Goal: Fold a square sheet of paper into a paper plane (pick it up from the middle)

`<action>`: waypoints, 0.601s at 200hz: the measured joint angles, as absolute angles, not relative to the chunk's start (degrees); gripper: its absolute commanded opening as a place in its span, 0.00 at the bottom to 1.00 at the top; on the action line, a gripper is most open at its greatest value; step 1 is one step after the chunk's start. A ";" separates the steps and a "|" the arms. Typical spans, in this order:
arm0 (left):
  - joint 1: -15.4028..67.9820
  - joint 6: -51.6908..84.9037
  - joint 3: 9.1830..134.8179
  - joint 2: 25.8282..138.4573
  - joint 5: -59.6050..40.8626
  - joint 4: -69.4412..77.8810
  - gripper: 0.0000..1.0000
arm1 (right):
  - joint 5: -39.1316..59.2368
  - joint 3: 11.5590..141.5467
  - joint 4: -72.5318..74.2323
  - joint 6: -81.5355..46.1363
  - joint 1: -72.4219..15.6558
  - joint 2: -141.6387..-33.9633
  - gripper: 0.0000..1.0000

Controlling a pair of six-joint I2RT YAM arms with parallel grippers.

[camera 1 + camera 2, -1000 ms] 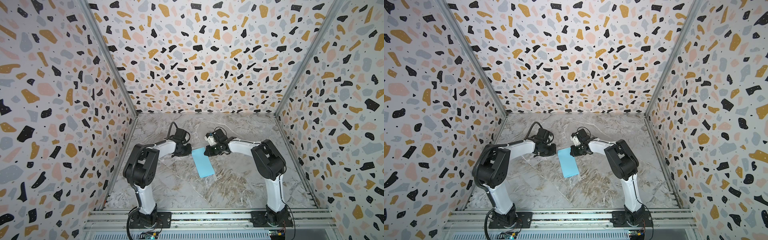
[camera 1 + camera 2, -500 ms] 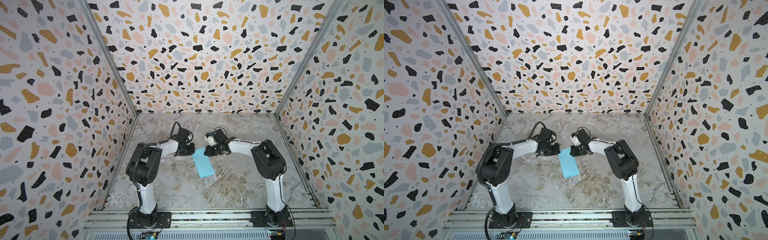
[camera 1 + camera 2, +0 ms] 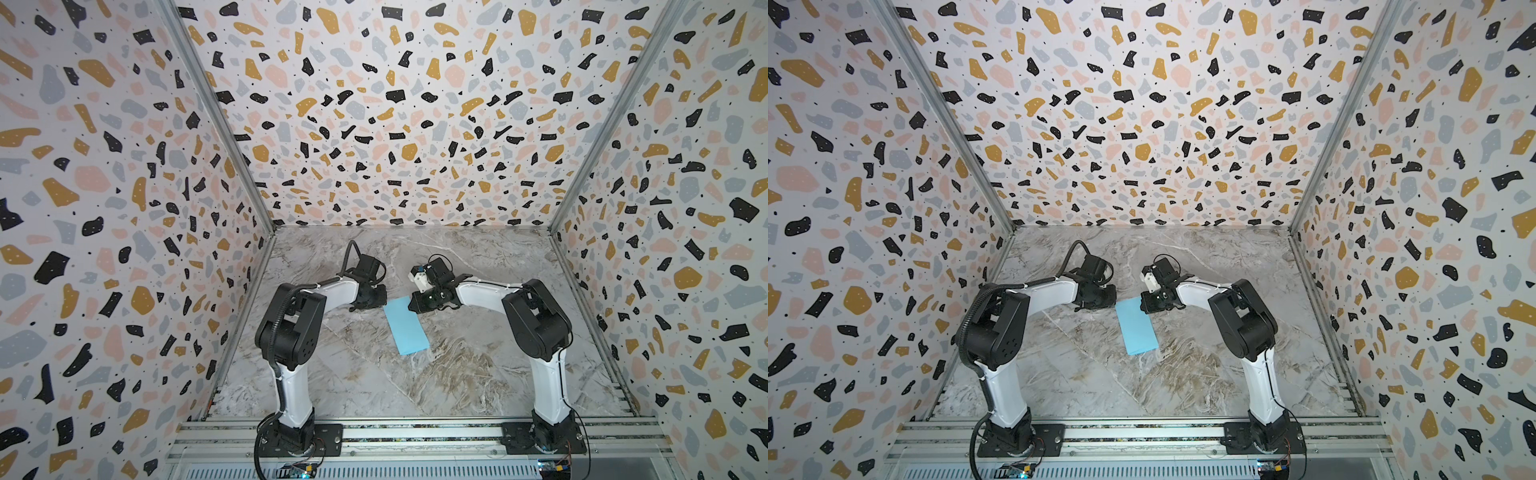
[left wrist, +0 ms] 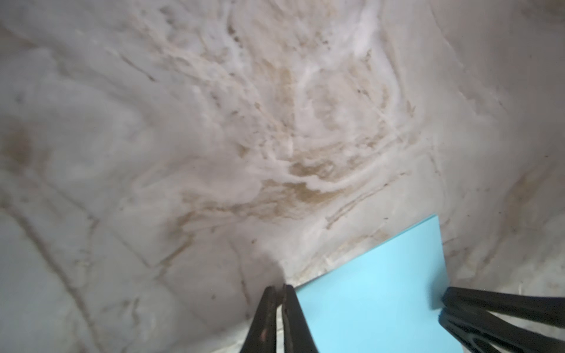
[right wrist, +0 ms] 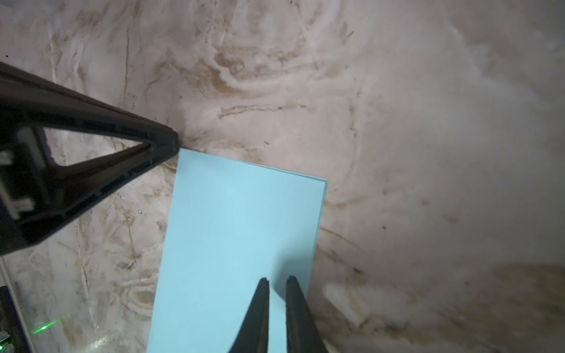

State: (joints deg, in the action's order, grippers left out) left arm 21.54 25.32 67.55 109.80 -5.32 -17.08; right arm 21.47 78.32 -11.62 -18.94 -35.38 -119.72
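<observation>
Pressing the centre fold seems our step: the thin light blue paper sheet (image 3: 406, 326) lies folded to a rectangle on the grey marbled table (image 3: 457, 386). The left gripper (image 4: 277, 290), clenched and empty, touches its corner; the right gripper (image 5: 277, 279), almost closed and empty, stands over it. Next we must lift one corner.

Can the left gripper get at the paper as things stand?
Probably yes: the left gripper sits right at a corner of the paper, nothing between them. The right gripper is over the paper's other side, out of its way.
</observation>
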 measured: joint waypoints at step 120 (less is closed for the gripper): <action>18.26 32.47 50.02 85.84 -8.95 -16.38 0.60 | 15.38 81.30 -21.56 -15.77 -39.46 -114.06 0.30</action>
